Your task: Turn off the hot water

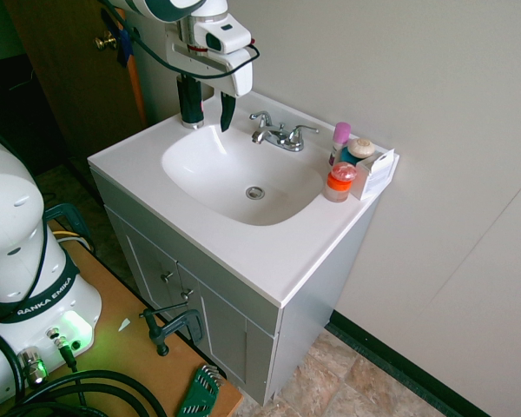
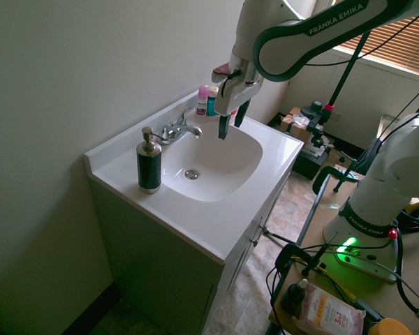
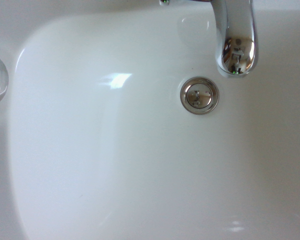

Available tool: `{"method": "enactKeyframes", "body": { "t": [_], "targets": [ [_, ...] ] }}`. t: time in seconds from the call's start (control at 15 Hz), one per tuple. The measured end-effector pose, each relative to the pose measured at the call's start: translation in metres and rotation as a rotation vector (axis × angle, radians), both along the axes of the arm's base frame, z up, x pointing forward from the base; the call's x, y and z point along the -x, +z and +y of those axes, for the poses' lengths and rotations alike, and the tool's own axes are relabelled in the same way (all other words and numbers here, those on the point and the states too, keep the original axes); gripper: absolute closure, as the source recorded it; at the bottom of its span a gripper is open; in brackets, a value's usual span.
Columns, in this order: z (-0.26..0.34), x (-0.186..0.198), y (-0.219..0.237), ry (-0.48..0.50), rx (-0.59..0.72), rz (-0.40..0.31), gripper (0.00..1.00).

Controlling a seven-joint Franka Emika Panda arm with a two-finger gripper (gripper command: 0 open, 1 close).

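The hot water tap is the small chrome lever (image 1: 260, 116) on the left wing of the faucet (image 1: 280, 135), at the back of the white sink (image 1: 200, 187). In the second exterior view this lever (image 2: 167, 132) is the one nearer the soap dispenser. No stream runs from the curved spout (image 3: 235, 42), and the basin around the drain (image 3: 199, 95) looks dry. My gripper (image 2: 232, 120) hangs open over the basin, fingers pointing down, in front of the faucet and apart from it. From the other side, my gripper (image 1: 210, 106) is left of the hot lever and holds nothing.
A dark soap dispenser (image 2: 150, 165) stands on the sink's left back corner, close to my fingers in the first exterior view. Small bottles (image 1: 339, 139), an orange jar (image 1: 339, 183) and a white box (image 1: 378, 170) crowd the right corner. The wall rises just behind the faucet.
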State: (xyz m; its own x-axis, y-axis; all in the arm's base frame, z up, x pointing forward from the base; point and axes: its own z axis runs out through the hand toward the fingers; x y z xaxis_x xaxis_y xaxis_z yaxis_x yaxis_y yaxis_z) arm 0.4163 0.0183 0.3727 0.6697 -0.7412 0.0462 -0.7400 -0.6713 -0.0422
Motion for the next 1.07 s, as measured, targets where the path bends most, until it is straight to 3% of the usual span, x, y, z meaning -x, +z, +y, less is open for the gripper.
{"method": "enactKeyframes", "body": {
  "t": [0.2,0.33,0.73,1.07],
  "targets": [
    [-0.003,-0.002,0.001,0.002,0.030,-0.010,0.00],
    [-0.010,-0.012,-0.002,-0.008,0.122,-0.054,0.00],
    [0.008,-0.074,-0.021,-0.003,0.297,-0.174,0.00],
    [0.023,-0.112,-0.057,0.029,0.356,-0.200,0.00]
  ]
}}
